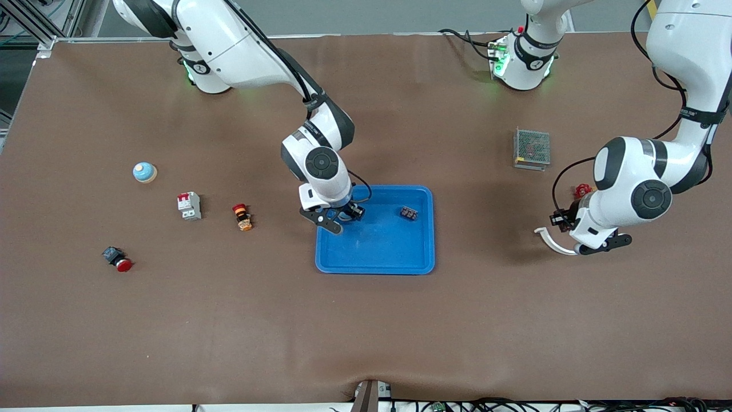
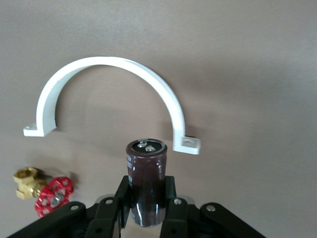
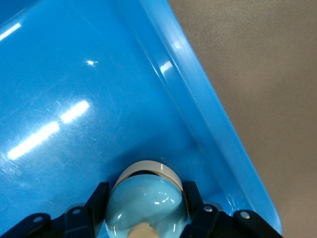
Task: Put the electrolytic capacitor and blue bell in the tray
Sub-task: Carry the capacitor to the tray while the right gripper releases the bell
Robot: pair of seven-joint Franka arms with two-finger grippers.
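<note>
Right gripper (image 1: pixel 342 218): over the tray's corner toward the right arm's end, farther from the front camera; fingers closed on the blue bell (image 3: pixel 146 206).
Blue bell: glossy pale-blue dome on a cream base ring, seated between the right fingers (image 3: pixel 192 198), just above the tray floor beside the rim.
Tray (image 1: pixel 423 263): shallow bright-blue plastic rectangle, rounded corners, raised rim, smooth and reflective; lies mid-table, long axis running side to side in the front view.
Small dark component (image 1: pixel 408 213): inside the tray, near the edge toward the left arm's end.
Left gripper (image 1: pixel 595 243): over the bare table toward the left arm's end, well apart from the tray; fingers clamped on the electrolytic capacitor (image 2: pixel 145 182).
Electrolytic capacitor: dark maroon cylinder with a silver terminal cap; long axis runs crosswise to the fingers (image 2: pixel 169 191).
White pipe clamp (image 2: pixel 111 89): half-round plastic strap with 2 flat feet, on the table beneath the left gripper.
Red-handled brass valve (image 2: pixel 42 191): on the table near the clamp.
Second blue bell (image 1: pixel 144 171): on the table toward the right arm's end.
</note>
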